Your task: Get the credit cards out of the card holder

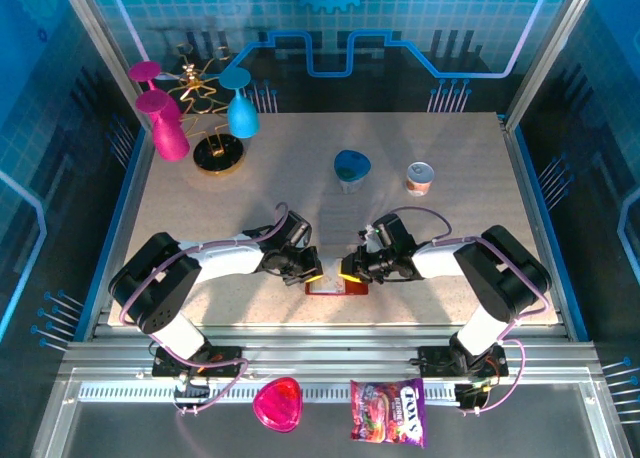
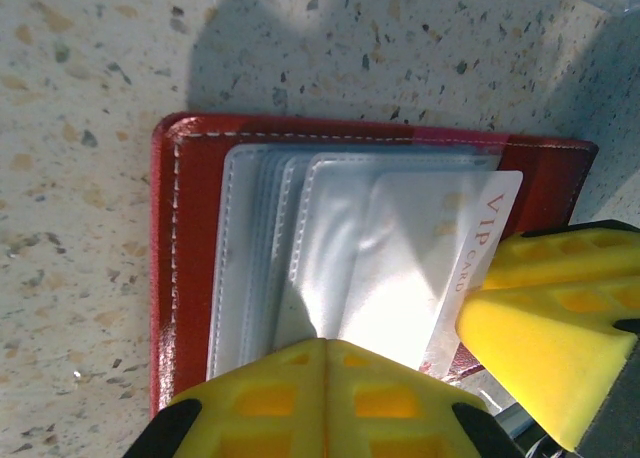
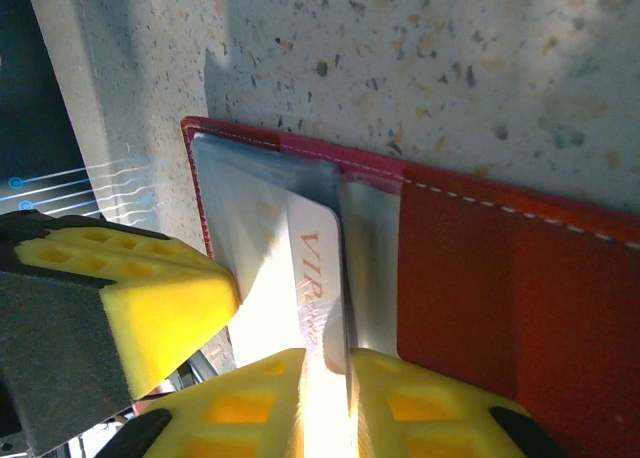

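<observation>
- the left gripper [image 2: 325, 378] reaches in from 9 o'clock of the card holder. its yellow pads are closed against each other, and they look to be nipping the edge of the clear sleeves, though the pinch itself is hard to make out.
- the card holder [image 1: 336, 289] lies open and flat on the table [image 1: 393, 283], toward 6 o'clock near the front edge, between the two grippers. it is dark red with stitched edges and a stack of clear sleeves inside.
- judging by looks, the holder is light and floppy and would slide or lift if pulled, so it needs pinning at the sleeve side while a card is drawn.
- the vip card [image 2: 480, 238] is pale, thin and stiff. it sticks partly out of its sleeve toward 3 o'clock in the left wrist view, with most of it inside.
- its glossy face is probably slippery, so the free short end is the place to grip, flat across both faces, pulling straight along the sleeve.
- the right gripper [image 3: 325, 398] comes from 3 o'clock with its pads closing on that free end, the card's edge showing bright between them.
- i cannot tell whether other cards sit in the remaining sleeves.
</observation>
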{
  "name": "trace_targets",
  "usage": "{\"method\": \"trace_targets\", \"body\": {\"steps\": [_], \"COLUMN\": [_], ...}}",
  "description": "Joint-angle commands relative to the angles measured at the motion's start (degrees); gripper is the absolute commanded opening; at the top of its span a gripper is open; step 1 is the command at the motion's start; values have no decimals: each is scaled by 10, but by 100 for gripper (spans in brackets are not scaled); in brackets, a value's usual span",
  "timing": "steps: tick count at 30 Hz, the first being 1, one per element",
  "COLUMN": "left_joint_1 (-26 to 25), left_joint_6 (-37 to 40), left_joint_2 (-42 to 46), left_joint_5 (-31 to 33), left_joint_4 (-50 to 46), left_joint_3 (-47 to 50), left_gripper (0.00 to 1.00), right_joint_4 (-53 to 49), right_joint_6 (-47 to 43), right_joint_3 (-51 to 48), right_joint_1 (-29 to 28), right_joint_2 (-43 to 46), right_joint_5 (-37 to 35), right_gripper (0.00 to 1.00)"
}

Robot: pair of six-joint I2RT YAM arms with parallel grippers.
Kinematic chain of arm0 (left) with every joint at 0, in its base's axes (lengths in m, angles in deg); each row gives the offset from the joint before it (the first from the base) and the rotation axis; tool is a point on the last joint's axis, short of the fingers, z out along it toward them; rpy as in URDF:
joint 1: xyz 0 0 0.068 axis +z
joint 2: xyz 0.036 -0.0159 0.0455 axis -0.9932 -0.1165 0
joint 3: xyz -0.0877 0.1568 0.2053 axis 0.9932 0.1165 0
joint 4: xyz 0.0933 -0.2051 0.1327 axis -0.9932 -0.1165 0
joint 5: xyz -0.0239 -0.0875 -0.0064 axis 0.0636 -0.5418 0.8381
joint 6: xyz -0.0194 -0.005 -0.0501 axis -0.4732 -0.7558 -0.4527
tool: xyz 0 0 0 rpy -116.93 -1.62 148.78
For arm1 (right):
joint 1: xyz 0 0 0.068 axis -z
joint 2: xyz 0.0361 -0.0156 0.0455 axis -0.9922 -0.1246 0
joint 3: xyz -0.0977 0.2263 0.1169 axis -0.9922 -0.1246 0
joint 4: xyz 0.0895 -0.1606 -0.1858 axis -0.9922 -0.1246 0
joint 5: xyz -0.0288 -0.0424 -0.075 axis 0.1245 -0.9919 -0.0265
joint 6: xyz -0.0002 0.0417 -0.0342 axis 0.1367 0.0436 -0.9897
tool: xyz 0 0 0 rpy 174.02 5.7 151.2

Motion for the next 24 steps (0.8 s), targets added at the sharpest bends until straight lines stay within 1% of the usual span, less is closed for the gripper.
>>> {"method": "trace_targets", "body": {"steps": [1, 8, 17, 24], "left_joint_1": [-2, 4, 3, 3], "left_joint_6": [17, 21, 18, 14], "left_joint_2": [-13, -4, -4, -1], "left_joint_5": [4, 9, 7, 5], "left_joint_4": [-36, -43, -39, -33], "left_joint_3": [0, 5, 5, 6], "left_gripper": [6, 7, 7, 7], "right_joint_4": [-4, -31, -120, -213], "right_joint_6": [0, -17, -70, -122], "right_joint_3": [-12, -13, -8, 7], "right_joint_1": [8, 16, 40, 52], "right_joint_2": [-2, 18, 62, 96], "right_joint_5": [-4, -6, -17, -47], "right_gripper": [16, 8, 5, 4]}}
